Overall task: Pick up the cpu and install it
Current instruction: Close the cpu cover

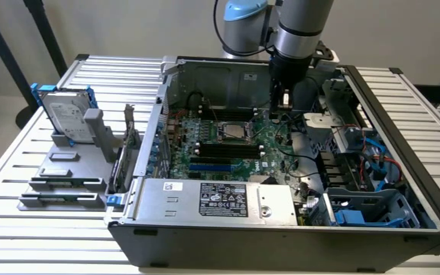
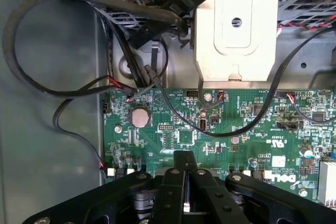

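Surface: a slatted metal table [image 1: 21,229] against a pale wall, bearing an open computer case [image 1: 281,240] laid on its side.

Gripper [image 1: 285,110]: hanging inside the case on the arm, above the green motherboard [image 1: 204,152]. In the wrist view the gripper [image 2: 184,156] has its black fingers pressed together, with nothing seen between them. It hangs over the board's edge, apart from the surface.

Near the gripper, wrist view: a round coin battery [image 2: 139,117] on the motherboard [image 2: 236,140], black cables [image 2: 31,24] looping across the case floor, and a pale metal bracket [image 2: 236,24] beyond the board.

The cpu [image 1: 233,130]: a silver-grey square lying in the socket frame at the middle of the board, to the exterior view's left of the gripper and apart from it. Whether it is latched cannot be told.

Outward: a labelled silver power supply [image 1: 212,200] at the case's near side. On the table at the exterior view's left, a hard drive [image 1: 63,117] stands upright in a blue bracket behind grey tray blocks [image 1: 63,183].
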